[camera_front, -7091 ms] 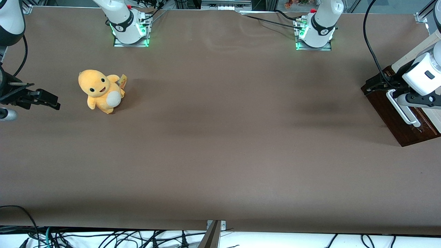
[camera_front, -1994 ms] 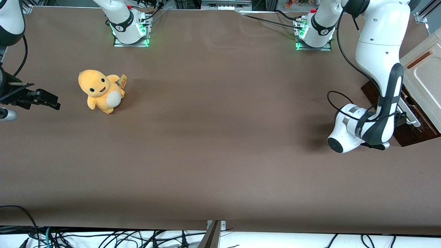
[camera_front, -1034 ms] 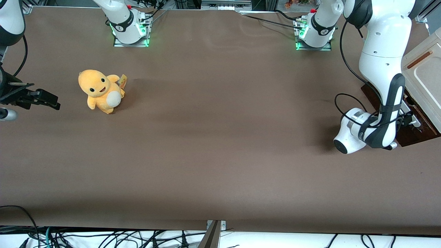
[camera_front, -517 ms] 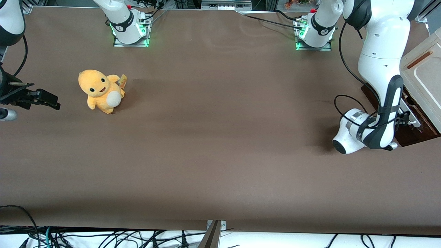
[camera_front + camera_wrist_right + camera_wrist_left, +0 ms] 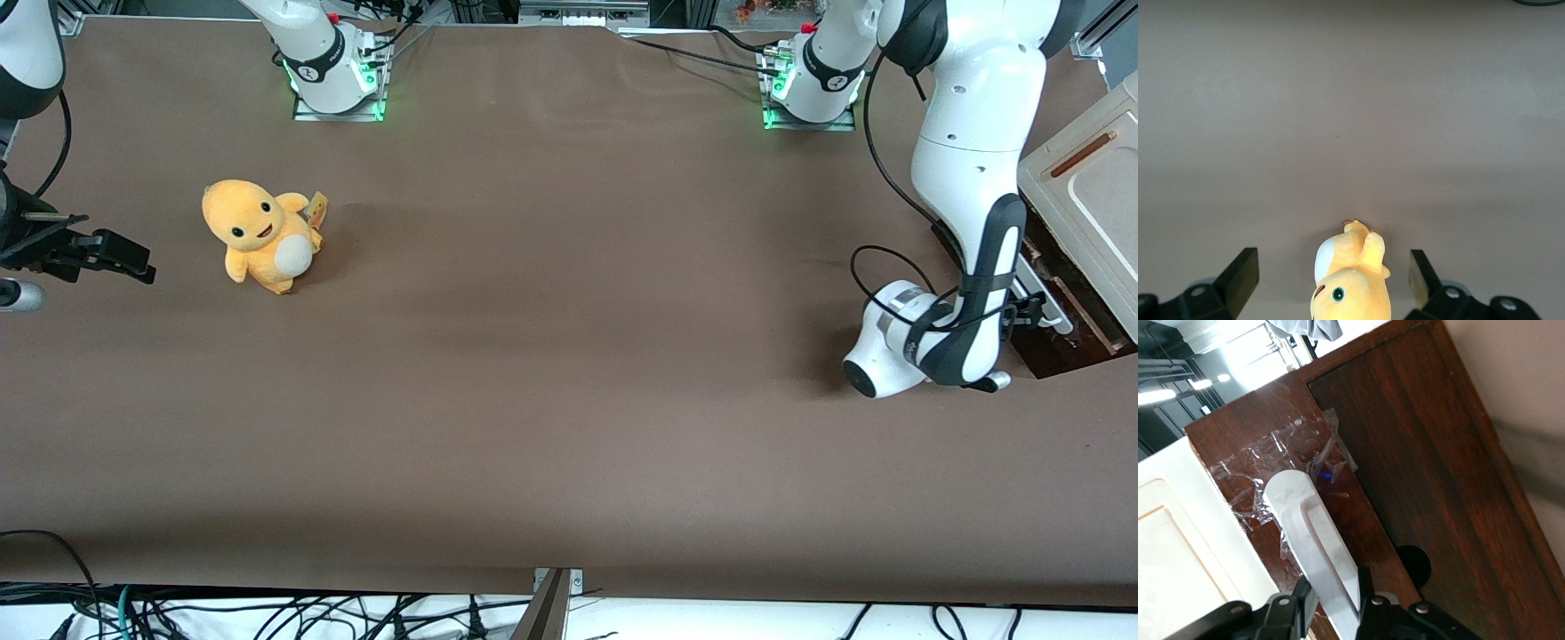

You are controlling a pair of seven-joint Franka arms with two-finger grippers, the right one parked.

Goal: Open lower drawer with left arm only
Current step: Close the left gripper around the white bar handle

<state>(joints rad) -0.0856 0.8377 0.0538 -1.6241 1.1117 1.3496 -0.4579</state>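
Note:
The lower drawer's dark brown wooden front (image 5: pixel 1053 351) is at the working arm's end of the table, under the cream-white cabinet panel (image 5: pixel 1080 191). The left arm (image 5: pixel 973 178) bends down in front of it and hides much of the front. Its gripper (image 5: pixel 1029 307) is at the long white bar handle (image 5: pixel 1042 298). In the left wrist view the black fingers (image 5: pixel 1301 603) are closed on either side of the white handle (image 5: pixel 1308 533), against the dark wood front (image 5: pixel 1425 453). The gripper (image 5: pixel 1331 603) is shut on the handle. The drawer's inside is hidden.
A yellow plush toy (image 5: pixel 260 233) sits toward the parked arm's end of the table and also shows in the right wrist view (image 5: pixel 1351 280). The two arm bases (image 5: pixel 336 71) (image 5: pixel 813 80) stand at the table's edge farthest from the front camera.
Earlier the left arm came down to the drawer front. Over the last half second its wrist has shifted slightly toward the parked arm's end with the handle, and the cream panel has shifted too.

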